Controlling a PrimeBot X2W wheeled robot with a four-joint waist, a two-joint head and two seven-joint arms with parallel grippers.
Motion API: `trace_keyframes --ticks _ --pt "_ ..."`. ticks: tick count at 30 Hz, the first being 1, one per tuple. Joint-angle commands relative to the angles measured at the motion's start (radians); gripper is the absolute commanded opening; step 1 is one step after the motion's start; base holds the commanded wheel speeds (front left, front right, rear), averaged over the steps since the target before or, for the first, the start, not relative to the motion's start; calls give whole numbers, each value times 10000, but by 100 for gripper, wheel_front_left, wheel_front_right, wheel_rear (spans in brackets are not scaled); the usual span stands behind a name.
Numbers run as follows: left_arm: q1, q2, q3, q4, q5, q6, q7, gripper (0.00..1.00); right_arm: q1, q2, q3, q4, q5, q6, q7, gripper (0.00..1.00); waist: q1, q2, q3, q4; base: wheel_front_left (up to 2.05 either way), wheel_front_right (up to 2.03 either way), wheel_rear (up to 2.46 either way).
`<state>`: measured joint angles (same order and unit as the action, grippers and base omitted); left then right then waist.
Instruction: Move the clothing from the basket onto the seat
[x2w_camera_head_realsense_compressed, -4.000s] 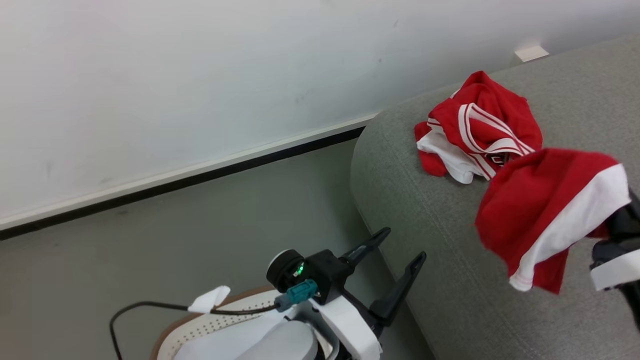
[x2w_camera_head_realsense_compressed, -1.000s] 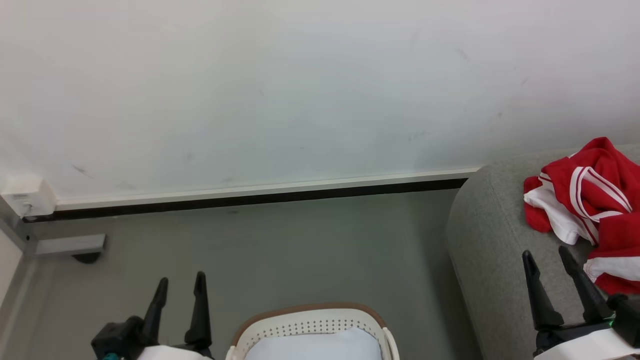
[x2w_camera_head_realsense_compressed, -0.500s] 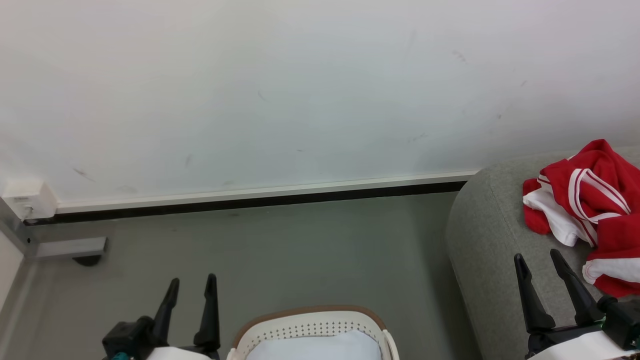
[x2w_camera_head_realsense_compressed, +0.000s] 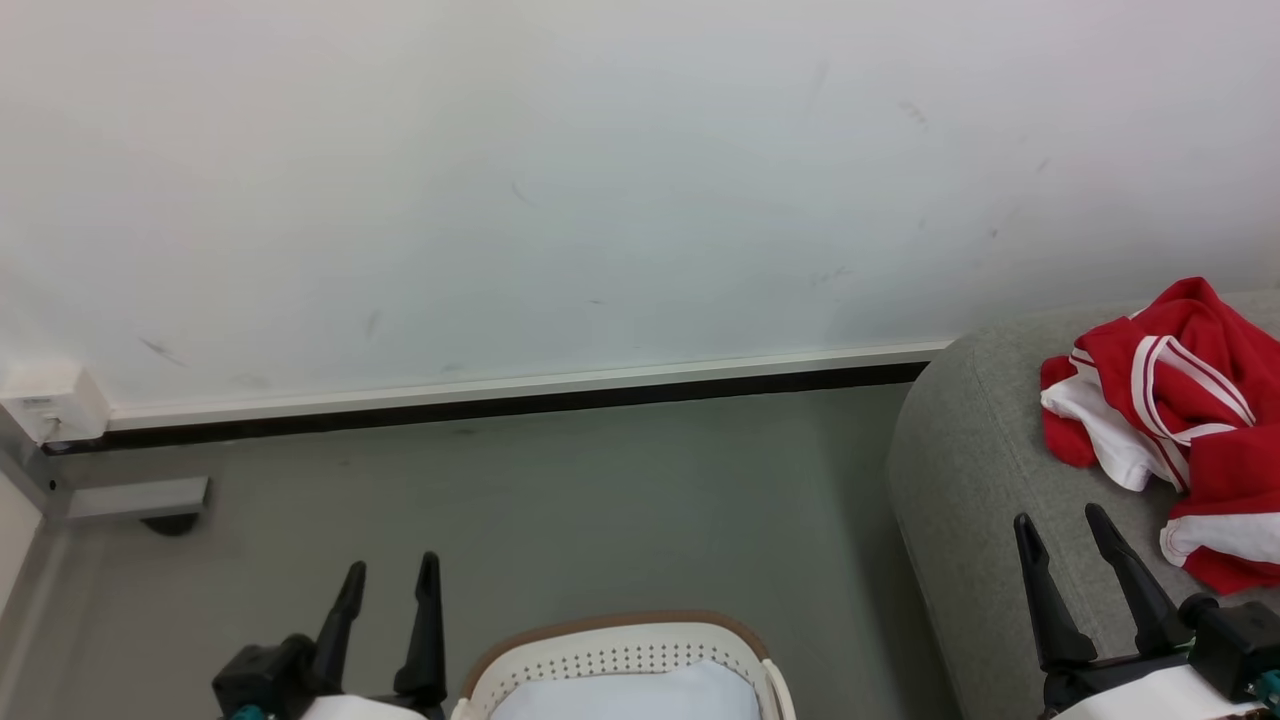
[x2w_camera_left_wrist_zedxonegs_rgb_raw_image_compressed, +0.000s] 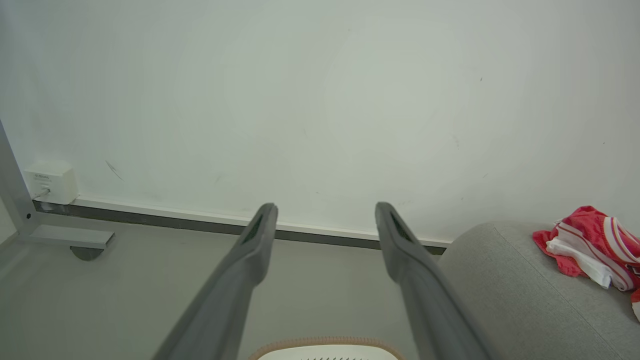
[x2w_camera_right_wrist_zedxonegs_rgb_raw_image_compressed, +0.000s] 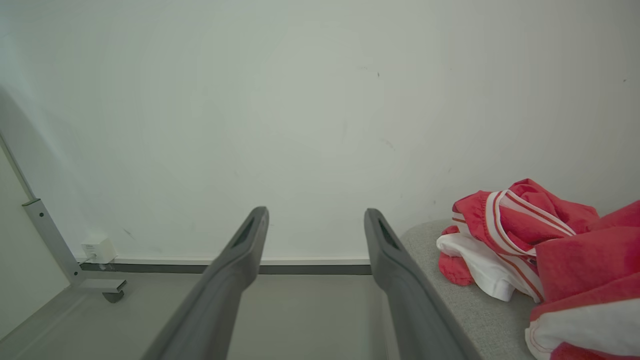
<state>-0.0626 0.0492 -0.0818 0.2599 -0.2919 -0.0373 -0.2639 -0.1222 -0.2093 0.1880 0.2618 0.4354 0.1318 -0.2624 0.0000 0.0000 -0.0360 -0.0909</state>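
The clothing (x2w_camera_head_realsense_compressed: 1185, 400), two crumpled red garments with white stripes and panels, lies on the grey seat (x2w_camera_head_realsense_compressed: 960, 500) at the right, the nearer piece partly overlapping the farther one. The cream basket (x2w_camera_head_realsense_compressed: 620, 648) stands on the floor (x2w_camera_head_realsense_compressed: 600, 500) at near centre. No red shows in it, but a pale bluish shape (x2w_camera_head_realsense_compressed: 625, 695) hides its inside and I cannot tell what that is. The left pincer (x2w_camera_head_realsense_compressed: 392, 565) hangs spread wide and empty, left of the basket. The right pincer (x2w_camera_head_realsense_compressed: 1058, 516) is likewise agape, holding nothing, over the seat's near edge just beside the nearer garment. The transfer looks finished or nearly so. All that is left is to confirm that nothing remains low in the basket.
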Motion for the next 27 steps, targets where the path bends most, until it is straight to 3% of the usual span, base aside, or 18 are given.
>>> trace_keyframes --ticks 1,2,3,6,27 --pt "-96 28 2 47 4 12 -7 100 -27 16 -5 58 19 -23 -30 100 0 0 -1 -5 0 0 0" --pt "-89 28 2 60 -13 -11 -7 100 -26 8 -4 69 31 -23 -30 100 0 0 -3 -9 0 0 0" --pt "2 -2 3 34 -6 -7 1 0 7 5 -4 37 10 2 2 0 0 0 -3 -9 0 0 0" --pt "153 -32 19 291 -57 -7 40 0 150 89 29 246 59 2 41 0 0 0 -2 -8 0 0 0" --pt "-42 -16 547 160 -3594 -259 1046 0 126 474 -785 113 3218 -2 1029 0 0 0 64 147 0 0 0"
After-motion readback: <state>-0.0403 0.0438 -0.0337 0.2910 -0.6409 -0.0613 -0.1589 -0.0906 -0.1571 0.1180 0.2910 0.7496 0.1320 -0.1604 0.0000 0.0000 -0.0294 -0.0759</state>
